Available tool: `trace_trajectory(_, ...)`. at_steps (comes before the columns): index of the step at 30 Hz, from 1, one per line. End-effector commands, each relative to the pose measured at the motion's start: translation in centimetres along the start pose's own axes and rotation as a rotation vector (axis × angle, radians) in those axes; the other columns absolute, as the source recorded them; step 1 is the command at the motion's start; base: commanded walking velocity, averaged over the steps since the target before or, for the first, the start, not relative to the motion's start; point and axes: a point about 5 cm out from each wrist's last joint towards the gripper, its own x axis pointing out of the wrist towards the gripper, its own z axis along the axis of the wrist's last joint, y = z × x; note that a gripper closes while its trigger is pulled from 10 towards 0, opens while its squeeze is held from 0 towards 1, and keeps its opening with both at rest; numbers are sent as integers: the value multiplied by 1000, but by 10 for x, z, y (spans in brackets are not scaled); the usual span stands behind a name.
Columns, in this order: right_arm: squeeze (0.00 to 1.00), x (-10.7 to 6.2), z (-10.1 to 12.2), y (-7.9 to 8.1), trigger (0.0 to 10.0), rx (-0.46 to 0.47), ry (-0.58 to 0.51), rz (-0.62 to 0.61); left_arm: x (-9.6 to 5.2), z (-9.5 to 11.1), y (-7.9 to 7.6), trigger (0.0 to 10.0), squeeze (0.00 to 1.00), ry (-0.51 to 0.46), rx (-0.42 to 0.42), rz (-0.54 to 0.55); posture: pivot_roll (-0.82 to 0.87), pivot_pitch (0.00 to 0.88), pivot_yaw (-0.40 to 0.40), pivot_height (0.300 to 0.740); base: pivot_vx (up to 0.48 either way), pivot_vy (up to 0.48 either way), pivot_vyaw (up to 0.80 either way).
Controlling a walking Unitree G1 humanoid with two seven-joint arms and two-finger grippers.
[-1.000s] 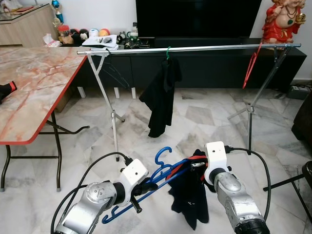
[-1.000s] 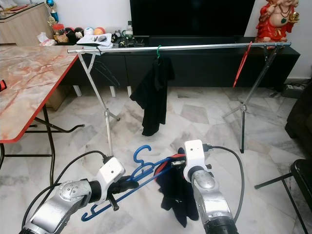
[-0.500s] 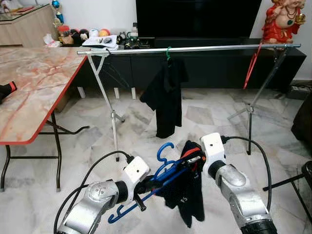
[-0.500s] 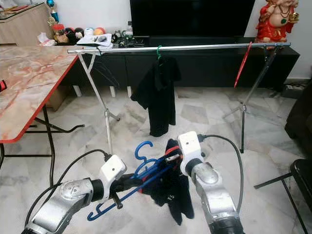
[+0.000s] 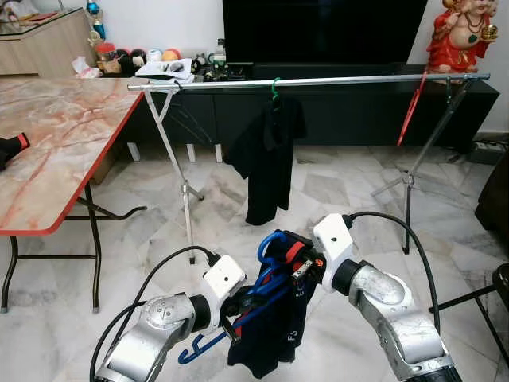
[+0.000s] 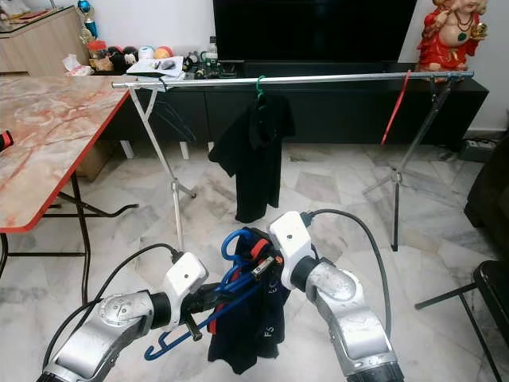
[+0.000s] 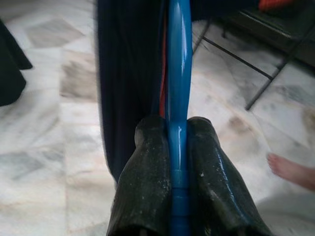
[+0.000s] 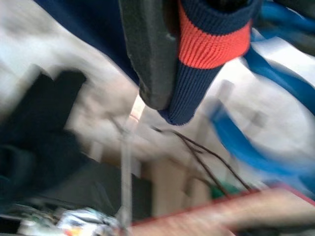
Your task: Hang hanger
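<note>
Glossy blue plastic hanger (image 7: 177, 98), ribbed knit navy garment (image 5: 270, 334) (red-banded), polished marble floor (image 5: 334, 191).

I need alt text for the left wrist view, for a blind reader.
The left tool is shut on a blue hanger, which runs straight ahead between its two black fingers. A dark garment hangs beside the hanger over a marble floor.

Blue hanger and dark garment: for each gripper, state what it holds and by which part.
The left gripper clamps the blue hanger on its shoulder arm. The right gripper pinches the dark garment at its red-striped ribbed collar.
</note>
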Motion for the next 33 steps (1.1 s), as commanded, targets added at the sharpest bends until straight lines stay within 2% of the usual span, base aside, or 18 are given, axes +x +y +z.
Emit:
trace_trajectory(1,0,-5,-12,-8,10000,-18,54,-49,0,8,7,10000,0,-44,16,45,106,43,21,740,0,0,0)
trace_trajectory(10,0,-12,-5,-12,10000,19,-6,-49,2,18,14,10000,0,-132,-23,129,99,47,20,740,0,0,0)
trace_trajectory(14,0,-9,2,-6,10000,19,-64,-12,4,15,8,10000,0,-124,-29,95,100,50,18,740,0,0,0)
trace_trajectory(22,0,-9,15,-3,10000,-2,-148,17,3,10,-2,10000,0,-98,-34,17,104,53,15,740,0,0,0)
trace_trajectory(26,0,-9,17,-1,10000,-24,-148,53,4,10,-2,10000,0,-101,-34,20,102,52,13,740,0,0,0)
trace_trajectory(30,0,-9,6,-1,10000,-59,-84,52,5,12,-3,10000,0,-112,-39,10,103,51,13,740,0,0,0)
trace_trajectory(31,35,-9,5,-1,10000,-59,-79,54,5,12,-3,10000,0,-112,-39,8,103,51,13,740,0,0,0)
trace_trajectory(32,231,-9,4,0,10000,-60,-75,64,5,12,-4,10000,0,-112,-42,4,103,51,13,740,0,0,0)
trace_trajectory(33,231,-9,4,0,10000,-60,-75,64,5,12,-4,10000,0,-112,-42,4,103,51,13,740,0,0,0)
